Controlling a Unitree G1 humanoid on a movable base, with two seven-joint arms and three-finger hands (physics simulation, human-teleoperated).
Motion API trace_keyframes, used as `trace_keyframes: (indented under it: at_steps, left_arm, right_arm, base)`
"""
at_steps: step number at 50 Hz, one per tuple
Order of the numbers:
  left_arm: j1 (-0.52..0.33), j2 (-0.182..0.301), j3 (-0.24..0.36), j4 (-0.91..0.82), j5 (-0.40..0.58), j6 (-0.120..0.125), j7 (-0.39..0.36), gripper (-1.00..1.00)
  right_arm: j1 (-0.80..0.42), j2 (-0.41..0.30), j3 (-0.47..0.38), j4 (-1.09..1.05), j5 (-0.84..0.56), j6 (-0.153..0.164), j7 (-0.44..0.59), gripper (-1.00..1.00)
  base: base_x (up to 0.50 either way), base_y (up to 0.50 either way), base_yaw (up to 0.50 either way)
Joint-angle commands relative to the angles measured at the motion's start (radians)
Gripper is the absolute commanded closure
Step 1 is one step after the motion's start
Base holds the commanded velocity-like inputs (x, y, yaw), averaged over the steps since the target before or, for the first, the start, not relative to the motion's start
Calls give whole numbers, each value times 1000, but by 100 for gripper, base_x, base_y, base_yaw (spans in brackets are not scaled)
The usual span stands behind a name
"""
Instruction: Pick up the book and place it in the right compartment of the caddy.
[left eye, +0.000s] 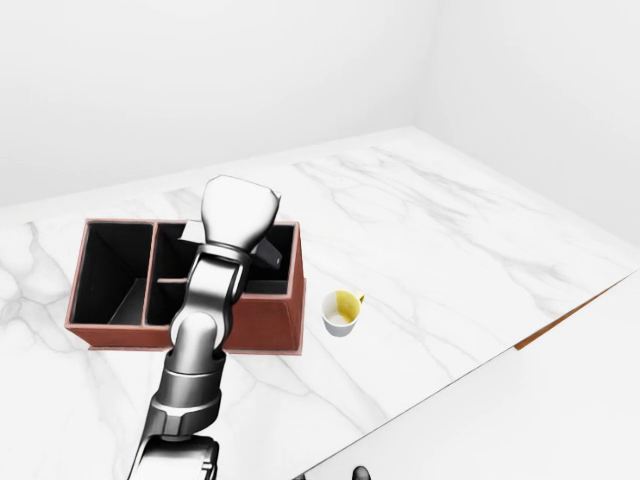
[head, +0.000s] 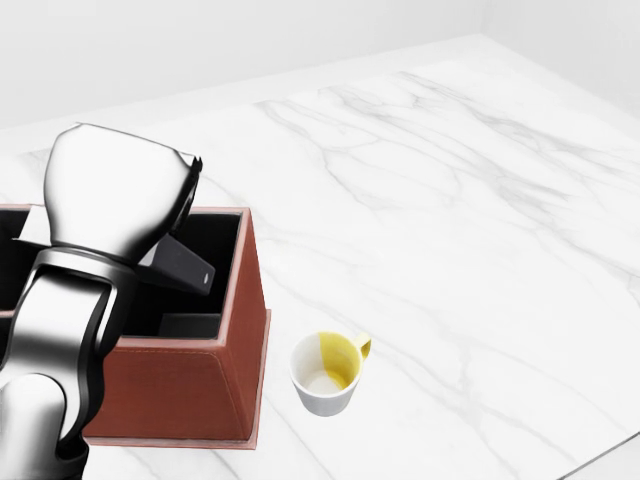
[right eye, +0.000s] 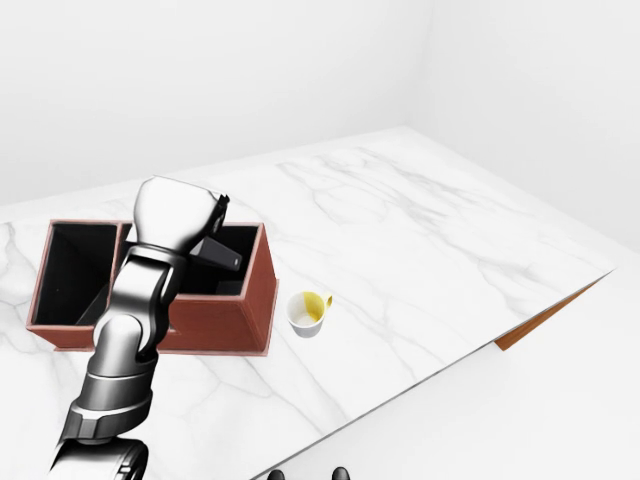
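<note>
The red-brown caddy (left eye: 262, 327) with black compartments stands on the marble table at the left of the left-eye view. My left hand (head: 150, 215) hangs over its right compartment, its back towards the camera and most of its fingers hidden. A dark grey book (head: 185, 264) sticks out from under the hand, tilted, its lower end inside the right compartment; it also shows in the right-eye view (right eye: 222, 253). The hand seems shut on it. Only dark tips (right eye: 340, 473) at the bottom edge may belong to my right hand.
A white cup with a yellow inside (head: 325, 373) stands on the table just right of the caddy. The white marble table (left eye: 430, 230) stretches to the right and top; its near edge (left eye: 550, 326) runs diagonally across the lower right.
</note>
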Motion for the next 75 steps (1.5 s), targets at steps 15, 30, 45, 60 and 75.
trace_keyframes:
  at_steps: [15, 30, 45, 60, 75]
  left_arm:
    - [-93, -29, -51, 213, 48, 0, 38, 100]
    - [-115, -39, -62, 278, 56, 0, 41, 100]
    - [-111, -27, -60, 317, 76, 0, 24, 100]
    - [-131, -23, -56, 328, 84, 0, 20, -100]
    - [-148, -11, -38, 234, 84, 0, 11, -100]
  right_arm:
    - [-9, -8, 3, -17, -11, 0, 16, -100]
    - [-9, -8, 1, -20, -9, 0, 15, -100]
    - [-7, -6, 2, -21, -10, 0, 17, -100]
    - [-9, -7, 5, -18, -15, 0, 16, -100]
    - [-8, -7, 1, -20, -11, 0, 14, -100]
  base:
    - [0, 0, 0]
    - [0, 0, 0]
    - [0, 0, 0]
    - [0, 0, 0]
    - [0, 0, 0]
